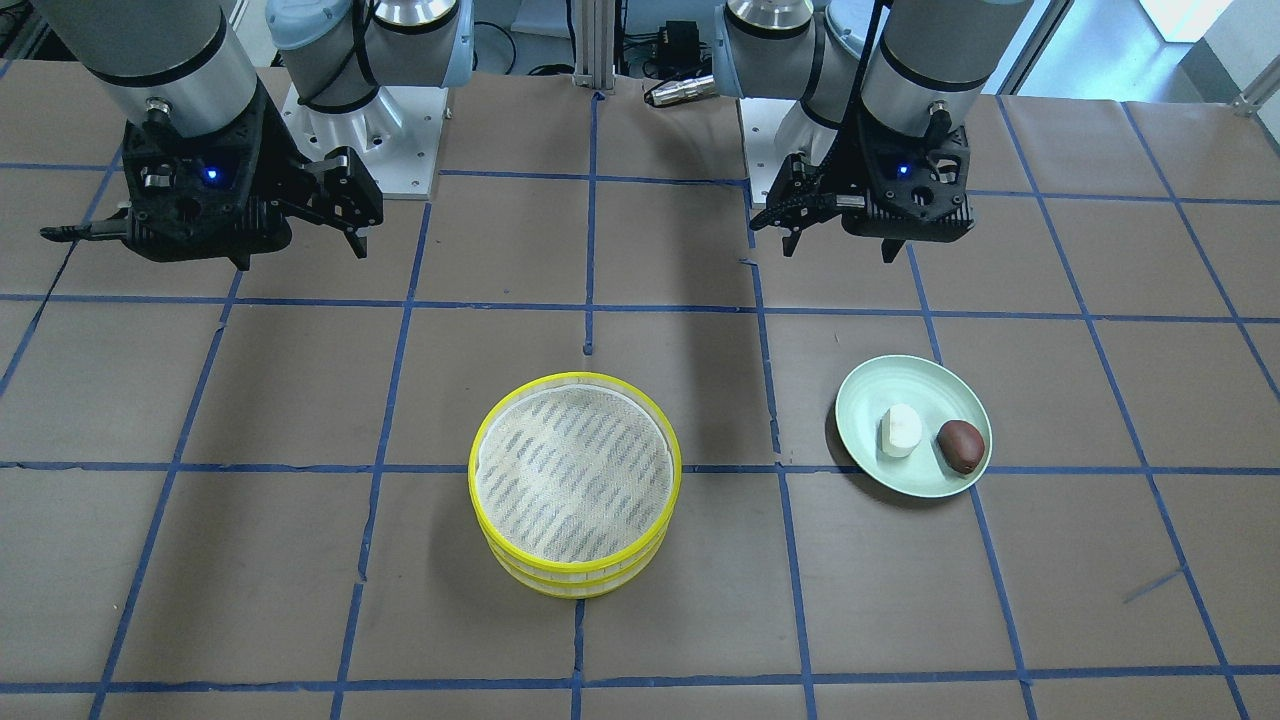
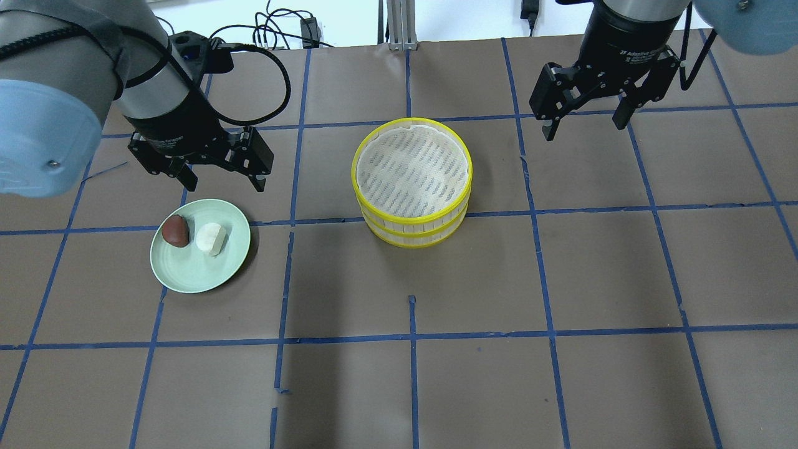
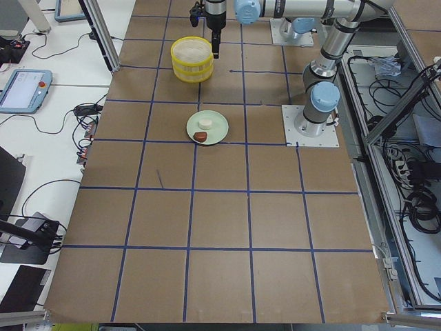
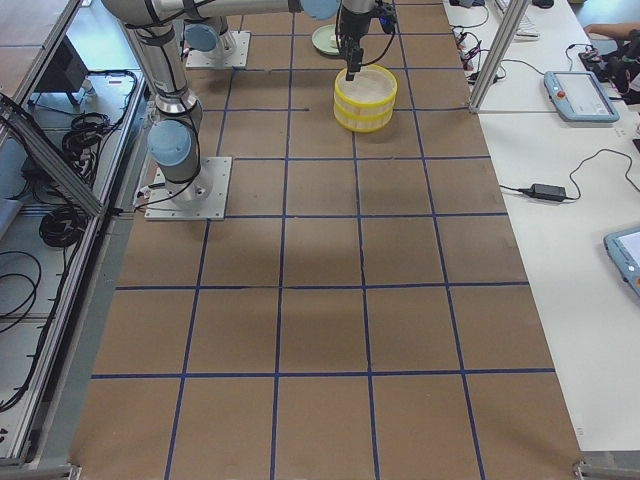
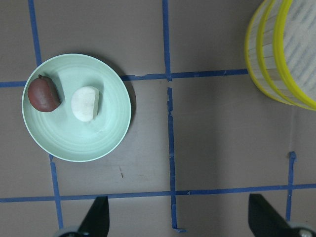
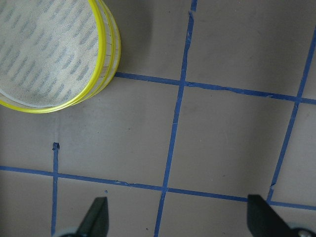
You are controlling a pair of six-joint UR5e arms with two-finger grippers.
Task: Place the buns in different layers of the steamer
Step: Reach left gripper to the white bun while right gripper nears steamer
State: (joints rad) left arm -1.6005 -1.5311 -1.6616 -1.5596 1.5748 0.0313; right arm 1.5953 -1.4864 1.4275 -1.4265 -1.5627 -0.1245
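The two steamer layers are stacked, yellow-rimmed with a pale woven floor, at the table's middle; the top one is empty. The white bun and the reddish-brown bun lie side by side on a pale green plate, also seen in the front view and left wrist view. My left gripper is open and empty, hovering just behind the plate. My right gripper is open and empty, high and to the right of the steamer. The steamer's edge shows in both wrist views.
The table is brown paper with a blue tape grid. The arm bases' metal plates stand at the robot's side. A pendant and cables lie off the table's edge.
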